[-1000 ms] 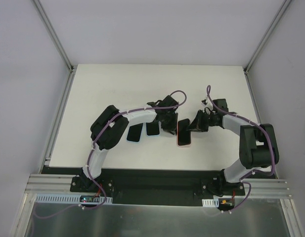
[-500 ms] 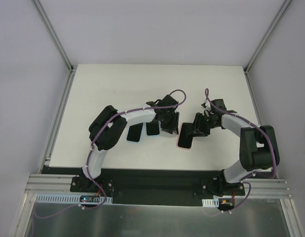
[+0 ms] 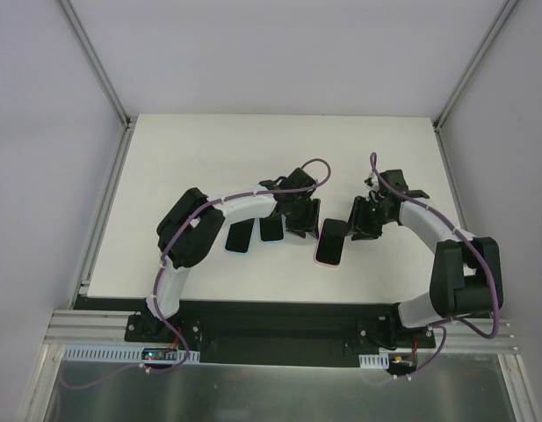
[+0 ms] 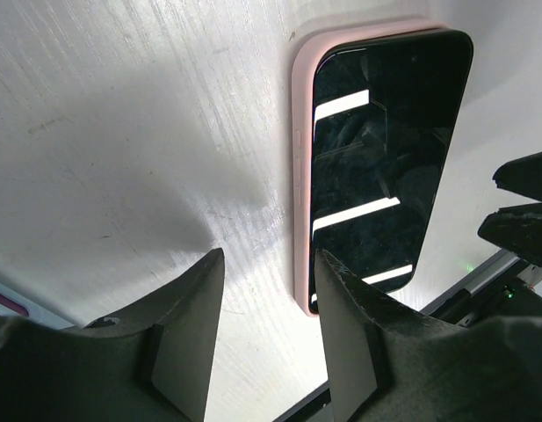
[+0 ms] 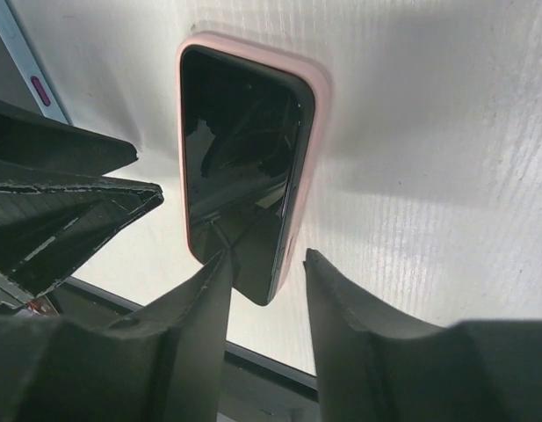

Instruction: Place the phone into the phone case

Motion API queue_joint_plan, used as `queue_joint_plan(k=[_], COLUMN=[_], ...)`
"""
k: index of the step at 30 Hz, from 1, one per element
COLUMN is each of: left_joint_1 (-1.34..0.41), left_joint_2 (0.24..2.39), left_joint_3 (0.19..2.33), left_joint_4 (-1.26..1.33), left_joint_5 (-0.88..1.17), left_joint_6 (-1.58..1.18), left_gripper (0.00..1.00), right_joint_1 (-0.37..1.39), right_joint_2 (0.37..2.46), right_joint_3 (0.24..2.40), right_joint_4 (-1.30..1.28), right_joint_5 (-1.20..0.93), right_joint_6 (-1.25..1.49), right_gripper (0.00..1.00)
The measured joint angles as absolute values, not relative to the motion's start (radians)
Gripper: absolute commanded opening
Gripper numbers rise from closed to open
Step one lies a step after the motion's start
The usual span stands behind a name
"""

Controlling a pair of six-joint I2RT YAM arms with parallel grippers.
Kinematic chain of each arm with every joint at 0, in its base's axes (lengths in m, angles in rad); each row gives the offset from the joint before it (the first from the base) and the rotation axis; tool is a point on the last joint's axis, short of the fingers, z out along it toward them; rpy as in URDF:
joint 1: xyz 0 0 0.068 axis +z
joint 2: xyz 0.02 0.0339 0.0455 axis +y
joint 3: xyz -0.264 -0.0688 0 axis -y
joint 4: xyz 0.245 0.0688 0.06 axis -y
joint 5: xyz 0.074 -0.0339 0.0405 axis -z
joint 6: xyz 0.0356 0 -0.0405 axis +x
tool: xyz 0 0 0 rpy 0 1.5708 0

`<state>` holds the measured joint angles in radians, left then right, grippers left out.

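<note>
Here the left gripper [image 4: 271,259] has its jaws apart with nothing between them, and bare table [image 4: 121,132] shows through the gap. The right gripper [image 5: 266,257] is likewise parted and carries nothing. Just beyond both sets of fingertips lies the phone [image 4: 385,149], screen up and flat on the table. The pink phone case [image 4: 300,176] shows as an uneven rim along its edges, so the phone appears to be not yet fully seated, and the wrist views cannot confirm that every corner is fully home. From above, the cased phone sits between the two grippers, its long axis running slantwise from near to far. The left gripper is just beside its far left corner and the right gripper just beside its far right corner. In the left wrist view the phone is offset to the right of the gap. In the right wrist view its near end falls almost in line with the gap, its length running straight away from the fingers. The right arm therefore looks better placed for any final press along the case edge.
</note>
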<state>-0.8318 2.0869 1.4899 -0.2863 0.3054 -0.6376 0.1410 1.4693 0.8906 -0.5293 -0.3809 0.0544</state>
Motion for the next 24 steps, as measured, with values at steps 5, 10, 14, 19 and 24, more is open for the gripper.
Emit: queue_joint_plan(k=[5,10,14,19,24], left_joint_1=[-0.831,-0.832,-0.839,-0.859,-0.865], left_joint_2=[2.087,2.087,2.087,2.088,2.093], left_joint_3=[1.494,1.499,1.499,1.499,1.499], left_joint_4=[-0.288,-0.288,-0.287,-0.280,-0.273], left_joint_5=[0.314,0.327,0.333,0.339,0.340], left_joint_6=[-0.638,-0.639,-0.640,-0.643,-0.645], left_gripper=[0.45,0.44,0.42,0.41,0.40], right_joint_1=[0.141,0.141,0.134,0.128,0.129], right_joint_2=[1.475,1.533,1.563,1.563,1.573], right_joint_3=[0.865,0.827,0.797,0.797,0.811], right_joint_4=[-0.502,-0.451,-0.421,-0.424,-0.442], right_joint_5=[-0.406,-0.435,-0.481,-0.485,-0.479], right_joint_6=[0.052,0.058,0.077,0.085,0.089], right_gripper=[0.31,0.17,0.11,0.08,0.20])
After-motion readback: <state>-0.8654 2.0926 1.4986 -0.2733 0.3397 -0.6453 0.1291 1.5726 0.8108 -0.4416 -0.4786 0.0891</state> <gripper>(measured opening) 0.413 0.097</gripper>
